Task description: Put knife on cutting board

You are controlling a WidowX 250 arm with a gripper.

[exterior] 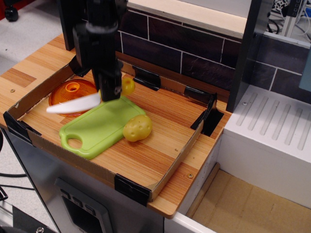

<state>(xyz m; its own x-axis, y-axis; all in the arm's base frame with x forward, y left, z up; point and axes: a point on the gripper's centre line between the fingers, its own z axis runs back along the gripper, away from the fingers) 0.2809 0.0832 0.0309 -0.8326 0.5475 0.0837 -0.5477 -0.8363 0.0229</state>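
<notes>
The black gripper (111,92) pinches the white-bladed, yellow-handled toy knife (77,103); it should lower rightward, flat onto the light-green plastic cutting board (99,127).

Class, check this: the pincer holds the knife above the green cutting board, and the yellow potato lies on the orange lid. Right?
Not quite. The observation.image view shows the potato at the cutting board edge, not on the orange lid. The pincer does hold the knife.
</notes>
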